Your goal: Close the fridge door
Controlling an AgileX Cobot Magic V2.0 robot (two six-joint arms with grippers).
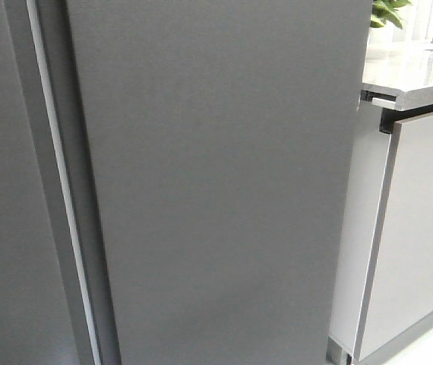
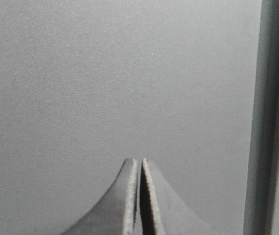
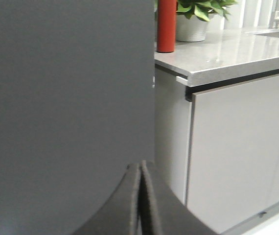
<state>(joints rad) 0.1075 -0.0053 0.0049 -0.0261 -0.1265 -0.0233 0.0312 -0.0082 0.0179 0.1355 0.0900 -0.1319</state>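
Note:
The fridge door (image 1: 216, 182) is a tall matte dark grey panel that fills the middle of the front view, with a darker groove (image 1: 76, 190) down its left edge. No gripper shows in the front view. In the left wrist view my left gripper (image 2: 139, 160) is shut and empty, close in front of the grey panel (image 2: 105, 78), with a darker vertical groove (image 2: 267, 117) to one side. In the right wrist view my right gripper (image 3: 140, 164) is shut and empty, close to the door (image 3: 66, 98) near its free edge. I cannot tell whether either touches the door.
A similar dark panel (image 1: 4, 228) edged by a pale strip (image 1: 57, 190) stands left of the door. Glossy light grey cabinet doors (image 1: 421, 228) under a grey countertop (image 1: 406, 72) stand at the right. A red cylinder (image 3: 167, 24) and a potted plant (image 3: 193, 19) stand on the counter.

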